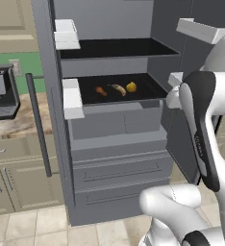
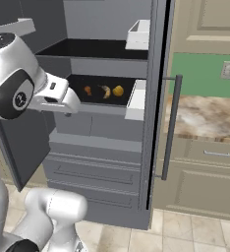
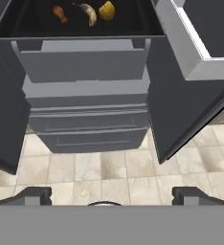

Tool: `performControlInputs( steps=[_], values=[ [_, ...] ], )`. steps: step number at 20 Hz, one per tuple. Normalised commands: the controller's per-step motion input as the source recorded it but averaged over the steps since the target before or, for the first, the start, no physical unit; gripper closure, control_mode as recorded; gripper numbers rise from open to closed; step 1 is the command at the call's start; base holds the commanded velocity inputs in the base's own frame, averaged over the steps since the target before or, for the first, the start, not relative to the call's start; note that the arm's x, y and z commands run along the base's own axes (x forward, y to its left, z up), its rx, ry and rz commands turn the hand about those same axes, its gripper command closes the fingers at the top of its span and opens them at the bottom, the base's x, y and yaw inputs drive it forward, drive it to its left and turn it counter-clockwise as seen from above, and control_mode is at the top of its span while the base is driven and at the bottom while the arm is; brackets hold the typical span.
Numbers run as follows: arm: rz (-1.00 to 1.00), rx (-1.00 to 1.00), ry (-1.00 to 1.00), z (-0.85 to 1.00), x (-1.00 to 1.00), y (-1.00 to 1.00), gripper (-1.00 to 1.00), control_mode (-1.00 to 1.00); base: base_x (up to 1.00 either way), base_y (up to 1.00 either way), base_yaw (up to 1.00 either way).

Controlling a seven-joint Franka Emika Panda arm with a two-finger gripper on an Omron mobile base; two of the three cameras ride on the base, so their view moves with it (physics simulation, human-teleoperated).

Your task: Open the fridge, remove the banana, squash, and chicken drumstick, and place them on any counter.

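Observation:
The grey fridge [image 1: 119, 158] [image 2: 97, 157] [image 3: 85, 119] stands with both doors swung wide. On its lower dark shelf lie, from left to right, the brown chicken drumstick [image 1: 100, 91] [image 2: 88, 90] [image 3: 60, 13], the curved banana [image 1: 118, 89] [image 2: 106, 91] [image 3: 89, 13] and the round yellow squash [image 1: 131, 87] [image 2: 118, 91] [image 3: 107, 10]. My gripper [image 3: 112, 195] [image 2: 73, 109] hangs open and empty in front of the fridge, about level with that shelf and short of it, tilted down toward the drawers. The mottled counter [image 1: 23, 122] [image 2: 205, 118] runs beside the fridge.
The left door [image 1: 49, 96] with its long handle [image 1: 37, 125] juts out between fridge and counter in the left base view. The other door [image 1: 181, 144] stands open close behind my arm. White door bins [image 1: 71, 98] [image 2: 136, 101] stick out. A dark appliance [image 1: 1, 93] sits on the counter.

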Motion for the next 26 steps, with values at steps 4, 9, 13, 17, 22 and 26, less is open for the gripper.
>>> performControlInputs(
  steps=[4,9,13,17,22,26],
  values=[
    [0.08,0.0,-0.01,-0.47,0.0,0.0,-1.0,-1.0,0.0,0.0,0.0],
    [0.06,0.0,0.01,-0.17,0.01,0.0,-1.0,-1.0,0.0,0.0,0.0],
    [0.01,-0.01,0.12,0.04,0.14,0.0,-1.0,-1.0,0.0,0.0,0.0],
    [-0.02,-0.03,0.04,0.06,0.04,0.0,-1.0,-1.0,0.0,0.0,0.0],
    [-0.04,0.0,-0.01,0.0,0.12,0.0,-1.0,-1.0,0.0,0.0,0.0],
    [-0.02,0.0,-0.03,0.0,0.19,0.0,-1.0,-1.0,0.0,0.0,0.0]
  ],
)
